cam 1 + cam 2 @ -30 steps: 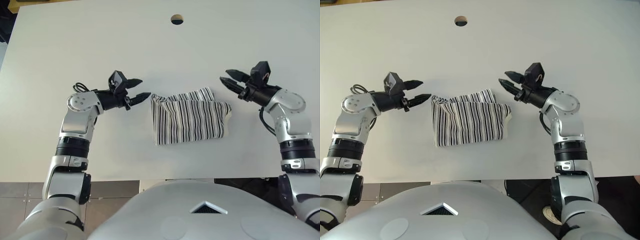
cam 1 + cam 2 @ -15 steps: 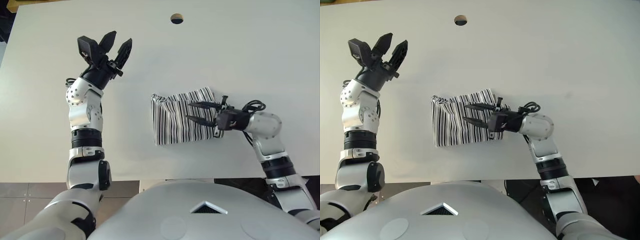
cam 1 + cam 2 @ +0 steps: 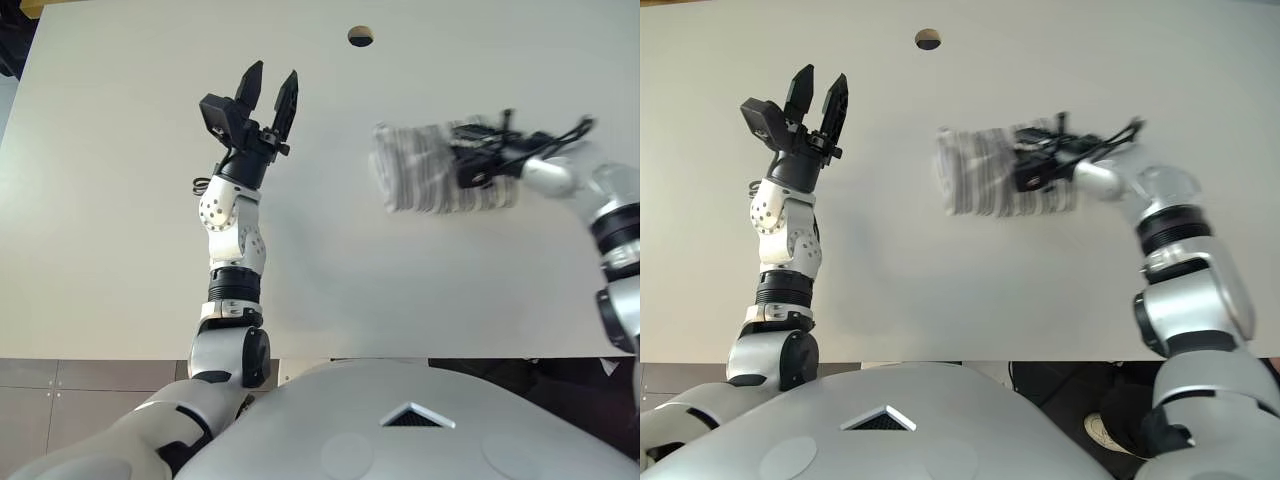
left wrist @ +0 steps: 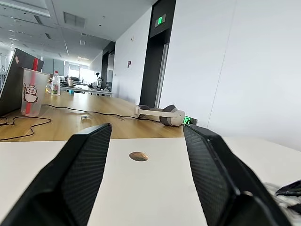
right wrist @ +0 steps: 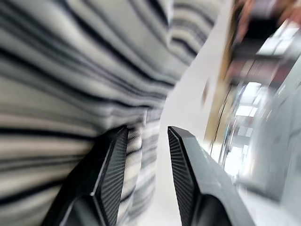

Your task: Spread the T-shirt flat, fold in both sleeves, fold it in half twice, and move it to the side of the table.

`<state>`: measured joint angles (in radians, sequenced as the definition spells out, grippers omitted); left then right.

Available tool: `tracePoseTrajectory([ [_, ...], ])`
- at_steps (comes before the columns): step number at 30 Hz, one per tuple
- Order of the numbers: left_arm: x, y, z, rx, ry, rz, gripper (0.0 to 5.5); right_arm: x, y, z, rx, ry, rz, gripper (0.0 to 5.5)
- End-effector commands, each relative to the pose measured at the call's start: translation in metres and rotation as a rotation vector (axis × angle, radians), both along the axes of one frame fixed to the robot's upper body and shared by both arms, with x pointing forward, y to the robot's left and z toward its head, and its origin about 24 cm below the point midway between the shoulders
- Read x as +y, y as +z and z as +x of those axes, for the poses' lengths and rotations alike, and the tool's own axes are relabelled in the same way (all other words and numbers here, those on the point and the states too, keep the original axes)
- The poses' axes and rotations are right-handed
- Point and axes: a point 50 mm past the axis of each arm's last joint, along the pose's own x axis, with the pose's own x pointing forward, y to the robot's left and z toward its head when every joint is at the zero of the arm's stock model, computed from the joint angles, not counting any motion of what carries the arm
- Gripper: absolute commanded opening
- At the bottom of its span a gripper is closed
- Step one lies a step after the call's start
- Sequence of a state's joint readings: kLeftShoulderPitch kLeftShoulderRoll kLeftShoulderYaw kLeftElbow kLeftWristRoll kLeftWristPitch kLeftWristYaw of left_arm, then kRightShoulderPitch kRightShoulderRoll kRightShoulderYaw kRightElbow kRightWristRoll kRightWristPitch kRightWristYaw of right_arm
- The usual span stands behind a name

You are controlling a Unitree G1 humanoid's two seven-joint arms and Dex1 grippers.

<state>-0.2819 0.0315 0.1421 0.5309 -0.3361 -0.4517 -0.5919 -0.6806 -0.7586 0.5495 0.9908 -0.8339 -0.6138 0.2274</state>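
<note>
The T-shirt (image 3: 425, 182) is a small striped bundle, already folded, lying on the right half of the table (image 3: 120, 200), nearer its far edge than the near one. It is blurred, so I cannot tell whether it rests on the tabletop or hangs just above it. The right gripper (image 3: 462, 168) is at the bundle's right end, its fingers (image 5: 110, 179) drawn narrow with layers of the striped cloth caught between them, so it appears to be holding the shirt. The left gripper (image 3: 270, 84) stands well apart to the left, pointing up and away from the robot with its fingers spread wide and nothing in them; the round hole (image 3: 360, 37) in the table lies beyond it. By my reading the folding is finished and the last step, moving the shirt aside, is in hand. The next move calls for taking the bundle toward the right edge low and level so the folds do not fall open, then opening the fingers and drawing them out without dragging the top layer.
</note>
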Motion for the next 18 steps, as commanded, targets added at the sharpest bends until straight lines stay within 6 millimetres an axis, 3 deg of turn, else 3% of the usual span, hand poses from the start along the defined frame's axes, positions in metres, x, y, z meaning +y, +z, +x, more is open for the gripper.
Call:
tracePoseTrajectory([
  [1, -0.009, -0.003, 0.008, 0.018, 0.006, -0.090, 2.84, -0.068, 0.005, -0.016, 0.068, -0.262, -0.127, 1.58],
  [5, 0.012, -0.013, 0.011, 0.062, 0.062, -0.133, 2.84, -0.042, -0.008, -0.009, 0.031, -0.221, -0.033, 1.58],
  [8, 0.020, -0.017, 0.012, 0.074, 0.087, -0.142, 2.84, -0.025, 0.002, 0.006, -0.149, -0.200, 0.072, 1.58],
  [13, 0.030, -0.013, 0.020, 0.093, 0.087, -0.226, 2.84, -0.051, 0.080, 0.031, -0.761, -0.283, -0.028, 1.58],
  [15, 0.034, -0.005, 0.026, 0.083, 0.124, -0.187, 2.84, -0.042, 0.105, 0.033, -0.903, -0.287, 0.003, 1.58],
  [18, 0.027, 0.026, 0.045, -0.008, 0.190, -0.088, 2.84, 0.013, 0.123, 0.037, -1.035, -0.217, 0.219, 1.58],
])
